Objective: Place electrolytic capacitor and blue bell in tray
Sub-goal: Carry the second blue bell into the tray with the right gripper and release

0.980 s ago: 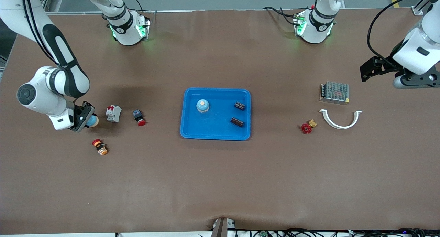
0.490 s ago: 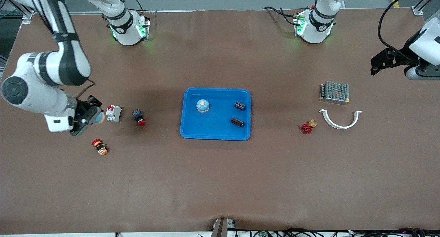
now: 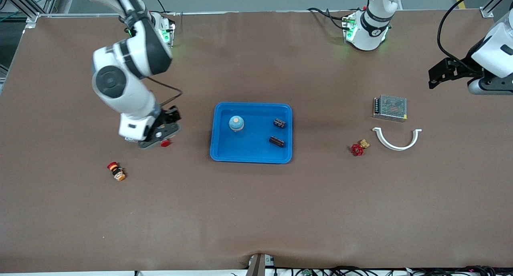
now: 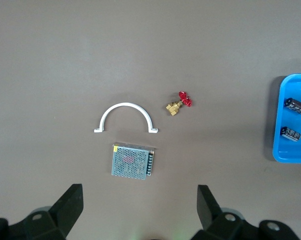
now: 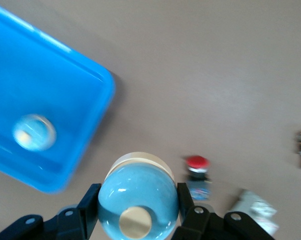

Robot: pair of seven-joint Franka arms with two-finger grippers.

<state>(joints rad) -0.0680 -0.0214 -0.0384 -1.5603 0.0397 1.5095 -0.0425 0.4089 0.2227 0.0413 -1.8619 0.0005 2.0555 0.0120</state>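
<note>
Right gripper jaws clamp a blue bell near the tray; left gripper jaws wide.

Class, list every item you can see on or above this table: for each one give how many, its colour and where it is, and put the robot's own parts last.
tray: 1, bright blue, mid-table.
bell in the tray: 1, light blue, at the tray's end toward the right arm.
capacitors: 2, dark, in the tray toward the left arm's end.
held bell: 1, light blue, in the right hand.
push button: 1, red, partly under the right hand.
small button part: 1, red and orange, nearer the front camera.
white block: 1, beside the push button.
valve: 1, red and brass, toward the left arm's end.
clamp: 1, white, beside the valve.
metal box: 1, grey mesh, farther than the clamp.
right hand: shut on the held bell, above the push button.
left hand: open, waiting over the metal box.
</note>
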